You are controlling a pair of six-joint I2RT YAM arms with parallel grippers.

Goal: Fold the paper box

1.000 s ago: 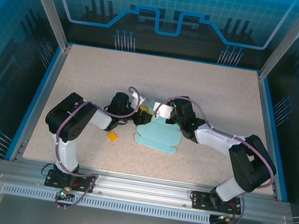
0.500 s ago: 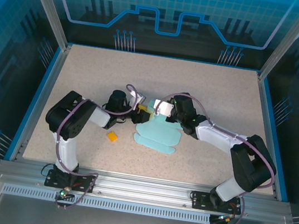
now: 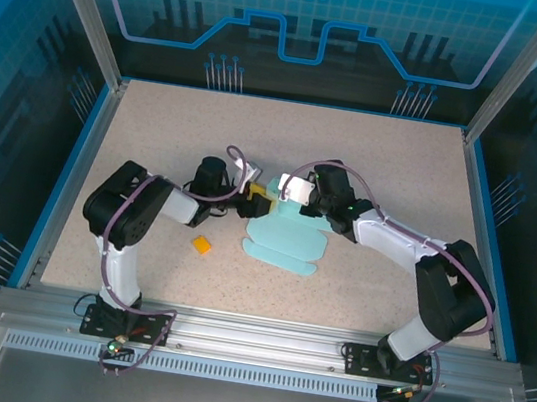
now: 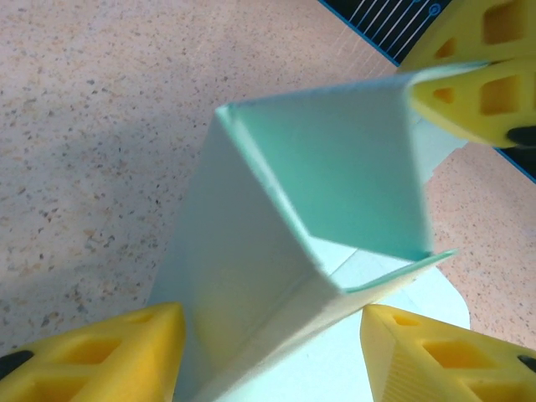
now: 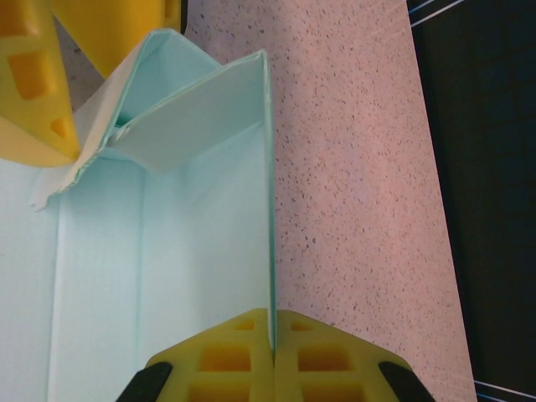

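Speckled beige tabletop [image 3: 404, 171] carries the paper box [image 3: 284, 246] at centre, long axis running far to near, its far end raised between the left gripper [image 3: 253, 200] and the right gripper [image 3: 278, 188].

Left wrist view: yellow fingers [image 4: 92, 352] stand apart, straddling the upright folded panel.

Right wrist view: fingers [image 5: 243, 356] are pressed together on a wall's thin edge. Creasing along the score while that wall is held upright should work best.

The paper box [image 4: 251, 276] runs off the bottom edge.

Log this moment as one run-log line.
step: fold paper box | left pincer: open, astride raised fold | right pincer: shut on upright wall | near part flat on table
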